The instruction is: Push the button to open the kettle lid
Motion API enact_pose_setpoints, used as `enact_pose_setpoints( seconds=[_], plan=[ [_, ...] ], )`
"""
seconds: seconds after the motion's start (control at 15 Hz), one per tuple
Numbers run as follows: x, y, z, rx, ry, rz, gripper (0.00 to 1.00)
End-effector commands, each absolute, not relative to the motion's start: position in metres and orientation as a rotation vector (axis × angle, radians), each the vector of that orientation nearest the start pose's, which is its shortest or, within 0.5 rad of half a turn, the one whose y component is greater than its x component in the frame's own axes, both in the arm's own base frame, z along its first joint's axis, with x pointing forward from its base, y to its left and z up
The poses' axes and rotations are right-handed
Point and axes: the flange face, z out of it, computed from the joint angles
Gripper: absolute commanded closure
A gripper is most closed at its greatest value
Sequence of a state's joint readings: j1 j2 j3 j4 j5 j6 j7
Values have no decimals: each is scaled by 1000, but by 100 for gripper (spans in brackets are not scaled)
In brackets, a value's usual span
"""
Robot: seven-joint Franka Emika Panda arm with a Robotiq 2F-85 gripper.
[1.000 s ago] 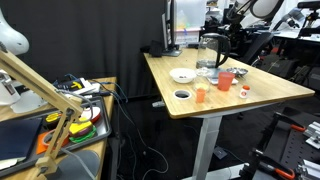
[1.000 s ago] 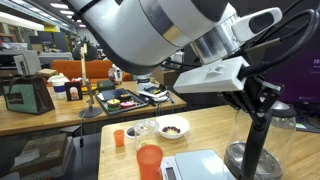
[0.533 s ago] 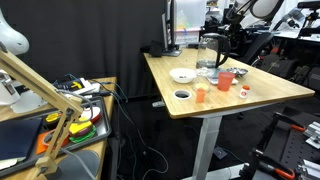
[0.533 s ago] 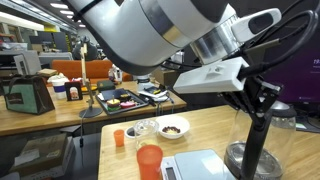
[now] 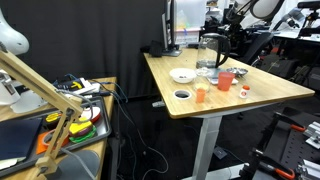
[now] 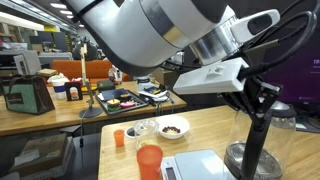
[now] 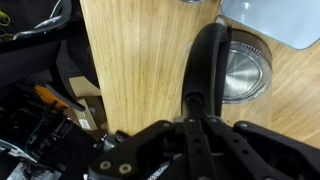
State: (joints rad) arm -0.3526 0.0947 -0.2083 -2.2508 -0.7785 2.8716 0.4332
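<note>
The glass kettle (image 5: 212, 50) with a black handle stands at the back of the wooden table (image 5: 270, 92). In an exterior view it is at the lower right (image 6: 268, 148), partly behind the gripper. In the wrist view I look straight down on its black handle (image 7: 206, 62) and round metal bottom, seen through the glass. I cannot tell whether the kettle lid is up. My gripper (image 7: 190, 128) is shut, and its fingertips rest on the top end of the handle (image 6: 262, 100).
On the table near the kettle are a white scale (image 6: 200, 165), an orange cup (image 6: 149, 160), a small orange cup (image 6: 119, 137), glass cups (image 6: 146, 128) and a bowl with dark contents (image 6: 173, 127). A white bowl (image 5: 181, 75) stands near the table's left edge.
</note>
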Motion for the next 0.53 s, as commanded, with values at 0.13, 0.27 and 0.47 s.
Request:
enact_pose_setpoints(
  seconds=[0.13, 0.27, 0.47],
  plan=[
    [502, -261, 351, -3439, 468, -806, 100],
    [502, -261, 348, -3438, 467, -798, 100],
    [505, -263, 345, -3427, 486, -807, 100]
  ],
)
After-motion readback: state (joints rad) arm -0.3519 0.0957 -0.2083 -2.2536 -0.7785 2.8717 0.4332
